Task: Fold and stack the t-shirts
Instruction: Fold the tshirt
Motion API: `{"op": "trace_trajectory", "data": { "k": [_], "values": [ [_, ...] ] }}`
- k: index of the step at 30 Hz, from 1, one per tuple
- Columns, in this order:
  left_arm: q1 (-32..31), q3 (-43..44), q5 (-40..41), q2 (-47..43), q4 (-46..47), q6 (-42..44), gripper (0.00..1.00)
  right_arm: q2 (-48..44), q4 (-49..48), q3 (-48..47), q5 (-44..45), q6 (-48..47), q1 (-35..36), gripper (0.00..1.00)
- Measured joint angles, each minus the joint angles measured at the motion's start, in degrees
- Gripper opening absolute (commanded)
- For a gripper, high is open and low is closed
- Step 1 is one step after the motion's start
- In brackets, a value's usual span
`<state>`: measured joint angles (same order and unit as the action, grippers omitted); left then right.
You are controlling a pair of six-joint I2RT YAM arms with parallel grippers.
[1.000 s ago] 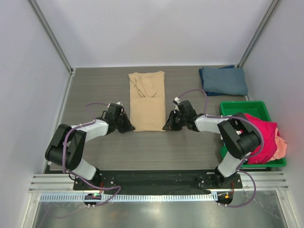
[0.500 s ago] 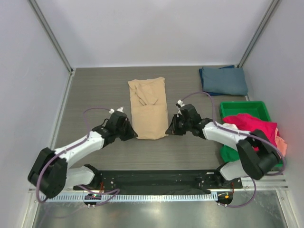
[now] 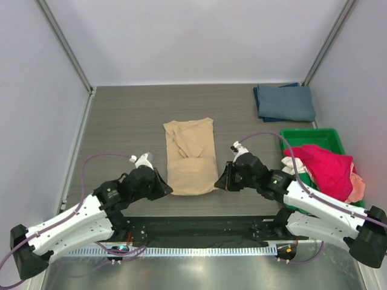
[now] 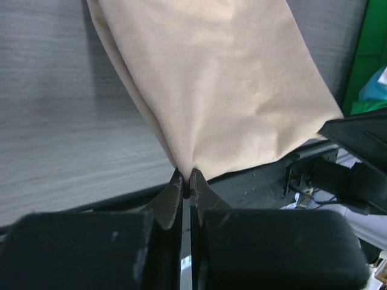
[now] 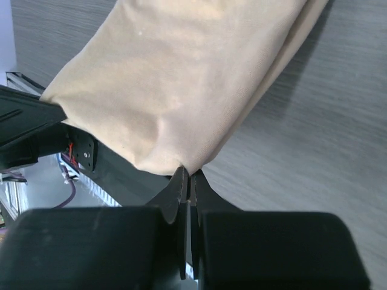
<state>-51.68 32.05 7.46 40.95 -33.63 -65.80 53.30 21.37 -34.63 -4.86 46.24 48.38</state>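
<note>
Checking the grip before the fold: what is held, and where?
The tan shirt: the left gripper pinches its near left corner, the right gripper its near right corner, both jaws shut on the cloth.

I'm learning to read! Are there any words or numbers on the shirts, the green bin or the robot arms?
No text can be read anywhere.
The tan t-shirt, the folded blue-grey t-shirt and the green bin look plain; the left arm and the right arm have small marks, too small to read.
The ridged strip at the near edge is too small to read.
</note>
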Motion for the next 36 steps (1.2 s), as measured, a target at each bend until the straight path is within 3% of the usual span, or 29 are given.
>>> {"op": "trace_trajectory", "data": {
  "k": [4,9,17,25,36],
  "values": [
    [-3.2,3.1,3.2,-1.2,-7.0,-1.8,0.0,-1.4,6.6,-2.9,4.6,2.1,2.3,0.01],
    [-3.5,14.4,9.1,1.9,-12.3,-0.7,0.0,0.8,13.9,-12.9,10.7,2.1,2.5,0.01],
    [-1.0,26.3,16.1,11.3,-14.2,5.9,0.0,12.9,18.3,-29.2,17.7,-2.6,-1.8,0.01],
    [14.1,27.8,7.3,20.0,-8.5,12.9,0.0,22.6,18.5,-34.5,13.7,-7.1,-9.1,0.01],
    [25.0,35.8,-2.9,35.5,-4.5,19.6,0.0,34.4,17.6,-42.4,9.6,-12.6,-15.4,0.01]
  ]
}}
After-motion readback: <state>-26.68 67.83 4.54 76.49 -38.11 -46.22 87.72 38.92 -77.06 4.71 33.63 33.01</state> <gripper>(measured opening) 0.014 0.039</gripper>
